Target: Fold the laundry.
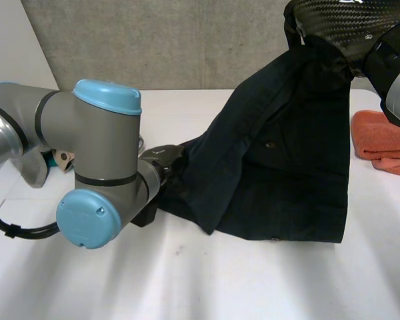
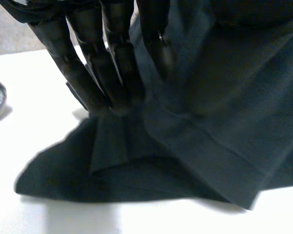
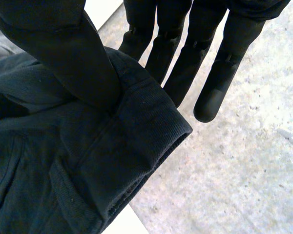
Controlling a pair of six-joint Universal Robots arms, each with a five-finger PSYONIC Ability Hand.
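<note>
A dark navy garment (image 1: 287, 167) hangs from the upper right down onto the white table (image 1: 187, 280), its lower hem spread flat. High at the back right, my right hand (image 1: 333, 27) holds its top edge. In the right wrist view the thumb (image 3: 63, 53) pinches a thick folded hem of the garment (image 3: 63, 161) against the fingers. My left hand (image 1: 161, 157) is low at the garment's left corner. In the left wrist view its fingers (image 2: 102, 63) reach down into the garment (image 2: 210, 122), where the cloth gathers in pleats at their tips.
A folded orange towel (image 1: 383, 143) lies at the table's right edge. Small objects (image 1: 57, 159) sit behind my left arm at the left. A grey wall (image 1: 153, 40) stands along the table's far edge.
</note>
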